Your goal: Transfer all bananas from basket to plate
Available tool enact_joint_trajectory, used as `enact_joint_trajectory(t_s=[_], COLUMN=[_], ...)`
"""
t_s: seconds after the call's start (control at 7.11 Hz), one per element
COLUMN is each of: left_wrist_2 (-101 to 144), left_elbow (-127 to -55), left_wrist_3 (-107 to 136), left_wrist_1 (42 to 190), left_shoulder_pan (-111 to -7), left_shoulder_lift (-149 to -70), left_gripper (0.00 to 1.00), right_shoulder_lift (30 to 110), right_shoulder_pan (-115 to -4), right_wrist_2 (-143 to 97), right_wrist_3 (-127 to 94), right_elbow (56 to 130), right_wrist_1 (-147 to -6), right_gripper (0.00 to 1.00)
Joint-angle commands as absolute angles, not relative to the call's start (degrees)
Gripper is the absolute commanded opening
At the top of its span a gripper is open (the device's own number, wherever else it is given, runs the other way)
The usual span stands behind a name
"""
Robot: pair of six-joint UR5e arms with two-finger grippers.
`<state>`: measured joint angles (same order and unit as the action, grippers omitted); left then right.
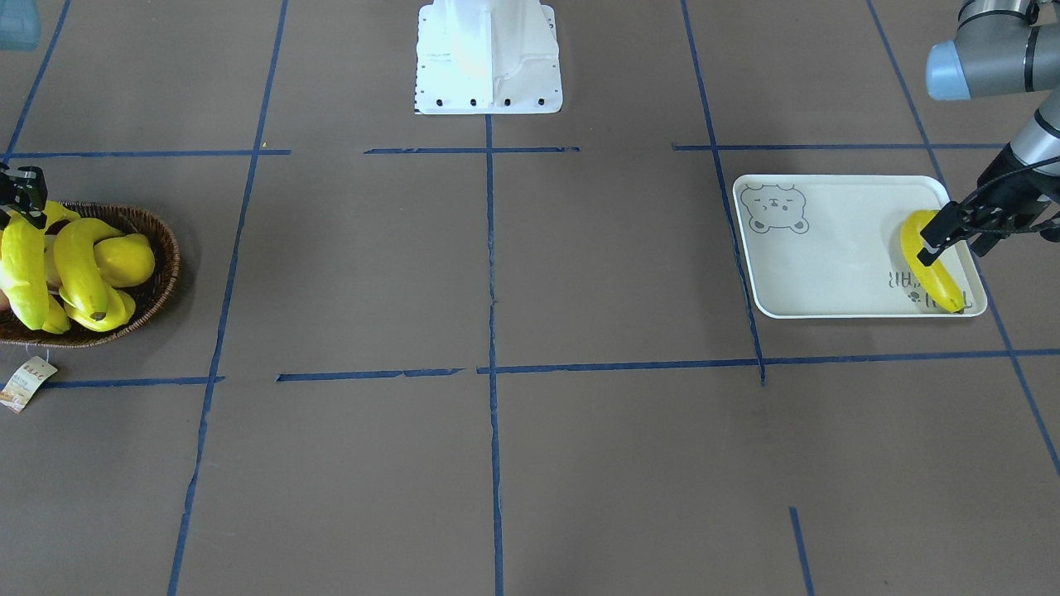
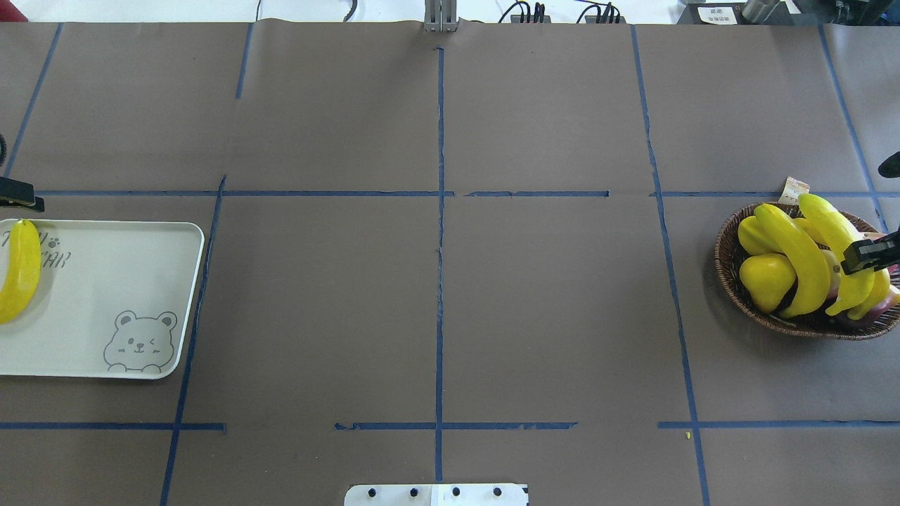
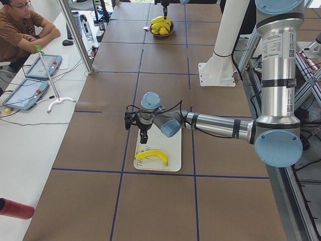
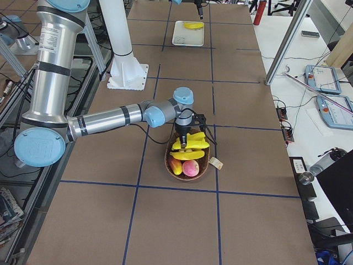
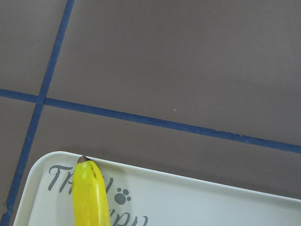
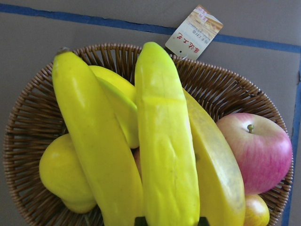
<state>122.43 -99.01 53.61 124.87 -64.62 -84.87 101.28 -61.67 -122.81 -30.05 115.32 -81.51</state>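
Banana (image 6: 164, 141) in R claw (image 2: 865, 256), over basket (image 2: 724, 281)

**Brown work table with a white desk alongside**

A wide table (image 2: 548, 316) covered in brown paper is marked into large squares by blue tape lines (image 2: 440, 211). Along one side runs a white desk (image 3: 30, 125) with two tablets (image 3: 42, 65), cables and metal posts (image 3: 75, 35). A person (image 3: 20, 27) in a brown shirt sits there. The light is even and bright.
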Motion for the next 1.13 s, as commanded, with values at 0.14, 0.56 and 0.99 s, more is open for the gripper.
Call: enact_joint_trajectory(t_s=[0.14,0.56,0.99], left_wrist_2=[122.4,122.7,122.8], left_elbow=[-99.0,-98.4,-98.3], left_wrist_3=[53.6,54.7,73.4], left_wrist_1=[124.9,124.8,125.4], left_shoulder_pan=[-64.6,-64.3,-58.9], left_shoulder_lift=[-84.9,-89.2,-101.7], left_gripper=[0.99,0.99,0.99], right_shoulder_lift=[99.5,83.5,68.9], right_shoulder_pan=[-65.9,-64.5,-53.2], right_wrist_2=[-123.7,-136.5,-134.3], right_wrist_3=[-26.2,-27.7,-49.2], right_elbow=[127.2,124.2,123.9], right_wrist_1=[-95.4,-96.6,-96.1], right_gripper=[0.00,0.00,0.00])
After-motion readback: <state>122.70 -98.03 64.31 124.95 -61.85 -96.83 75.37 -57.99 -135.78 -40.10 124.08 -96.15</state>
